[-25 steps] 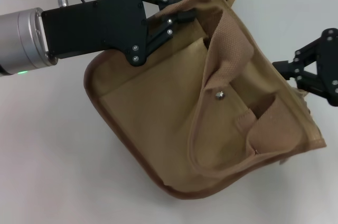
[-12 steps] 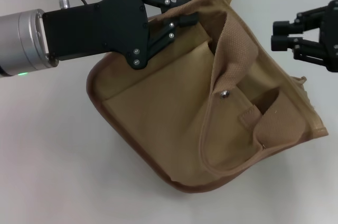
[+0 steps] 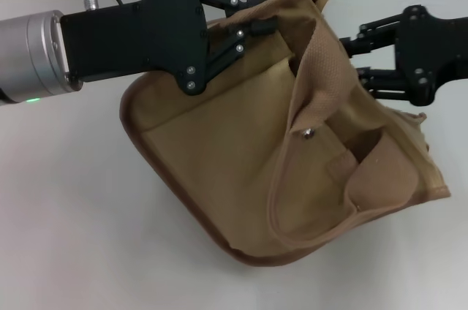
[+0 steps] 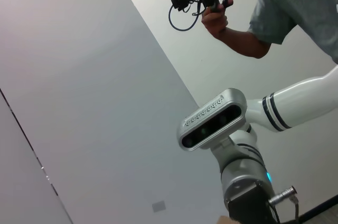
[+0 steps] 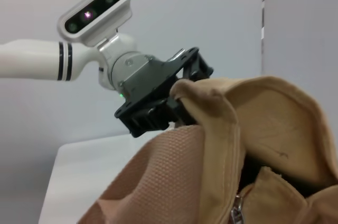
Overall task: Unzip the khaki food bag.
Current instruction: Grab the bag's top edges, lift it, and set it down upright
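Observation:
The khaki food bag (image 3: 219,156) is held tilted above the white table, front pocket and metal snap (image 3: 308,133) facing me, a webbing handle (image 3: 322,69) draped over its front. My left gripper (image 3: 265,16) is shut on the bag's top edge at the back. It shows in the right wrist view (image 5: 171,102) pinching that same edge. My right gripper (image 3: 351,55) is open, its fingertips right beside the bag's upper right side, next to the handle. A stretch of zipper (image 5: 236,211) shows low in the right wrist view of the bag (image 5: 211,160).
The white table (image 3: 66,222) lies under the bag, with a grey wall behind. The left wrist view faces the room: my right wrist camera (image 4: 211,121), a wall, and a person (image 4: 296,12) holding a device.
My right gripper has moved left to the bag's upper right edge. The bag has shifted slightly in my left gripper's hold.

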Motion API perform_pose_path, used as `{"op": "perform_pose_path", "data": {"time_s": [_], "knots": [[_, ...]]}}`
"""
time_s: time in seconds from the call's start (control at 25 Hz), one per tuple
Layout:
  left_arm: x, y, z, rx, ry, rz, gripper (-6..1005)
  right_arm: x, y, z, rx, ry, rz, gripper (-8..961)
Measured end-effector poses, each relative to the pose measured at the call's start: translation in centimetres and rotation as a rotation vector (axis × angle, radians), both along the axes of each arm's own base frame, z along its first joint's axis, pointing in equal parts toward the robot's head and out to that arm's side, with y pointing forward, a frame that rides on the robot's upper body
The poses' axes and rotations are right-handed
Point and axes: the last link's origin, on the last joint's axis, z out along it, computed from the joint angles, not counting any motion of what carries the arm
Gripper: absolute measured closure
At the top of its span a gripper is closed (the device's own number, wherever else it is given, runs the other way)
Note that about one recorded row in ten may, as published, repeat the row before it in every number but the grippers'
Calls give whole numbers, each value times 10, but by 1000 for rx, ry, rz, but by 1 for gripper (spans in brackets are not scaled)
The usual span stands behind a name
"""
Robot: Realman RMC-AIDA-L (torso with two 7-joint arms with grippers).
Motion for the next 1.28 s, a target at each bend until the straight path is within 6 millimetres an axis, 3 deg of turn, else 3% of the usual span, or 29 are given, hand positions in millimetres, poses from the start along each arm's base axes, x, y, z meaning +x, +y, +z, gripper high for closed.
{"op": "perform_pose_path", "data": {"time_s": [0.12, 0.24, 0.44, 1.08, 1.28], "knots": [[0, 0, 0, 1, 0, -1, 906, -6, 4, -10, -12, -30, 13, 638], [1, 1, 0, 2, 1, 0, 906, -8, 5, -14, -22, -45, 20, 519], [1, 1, 0, 2, 1, 0, 906, -16, 7, -25, -44, -75, 42, 520], [3, 1, -1, -2, 1, -9, 906, -24, 10, -41, -61, -129, 63, 573], [3, 1, -1, -3, 0, -10, 906, -28, 10, -44, -73, -134, 72, 697]]}}
